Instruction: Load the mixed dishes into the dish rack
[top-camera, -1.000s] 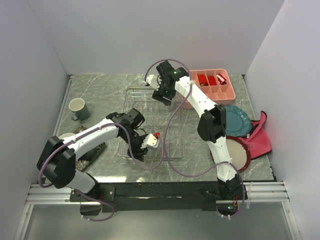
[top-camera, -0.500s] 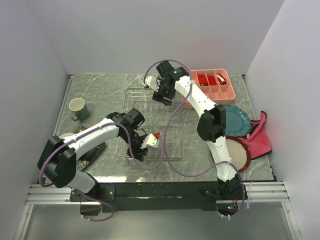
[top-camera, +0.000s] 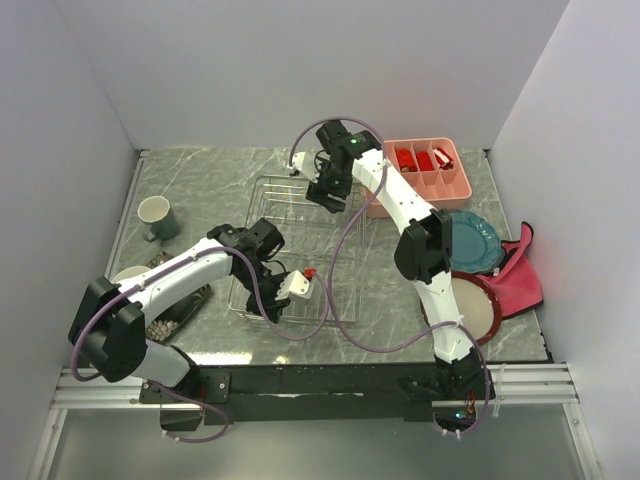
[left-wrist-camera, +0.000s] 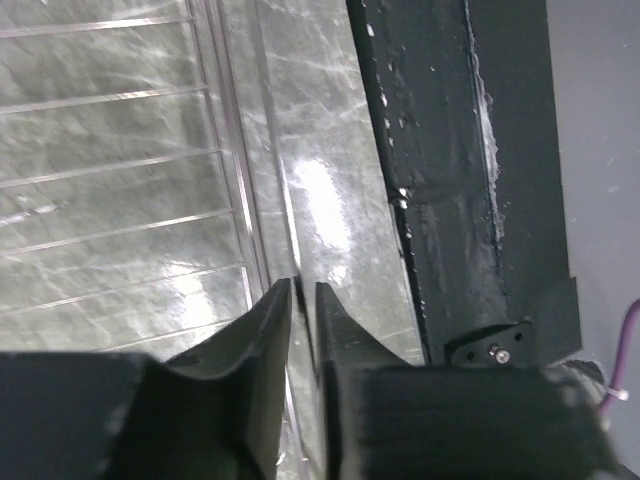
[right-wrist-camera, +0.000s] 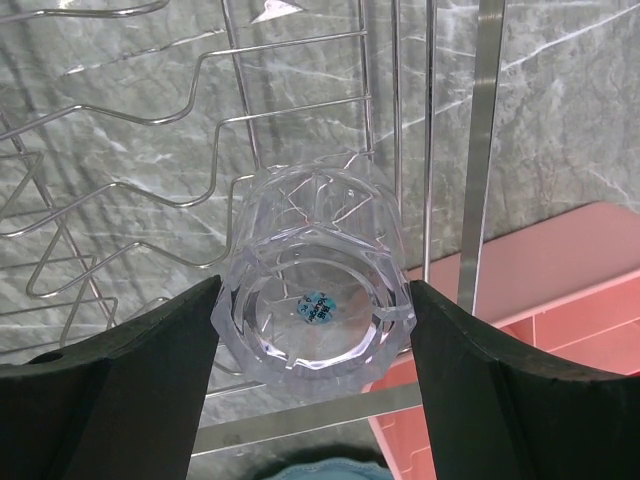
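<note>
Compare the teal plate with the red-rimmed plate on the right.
The teal scalloped plate is one colour with a wavy edge; the red-rimmed cream plate is two-toned and round. The teal one lies farther back, beside the pink tray; the red-rimmed one lies nearer the arm bases. Both are outside the dish rack, partly hidden by the right arm.

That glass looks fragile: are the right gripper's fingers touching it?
Touching. The right wrist view shows the right gripper with both fingers pressed against the clear glass, no gap.
</note>
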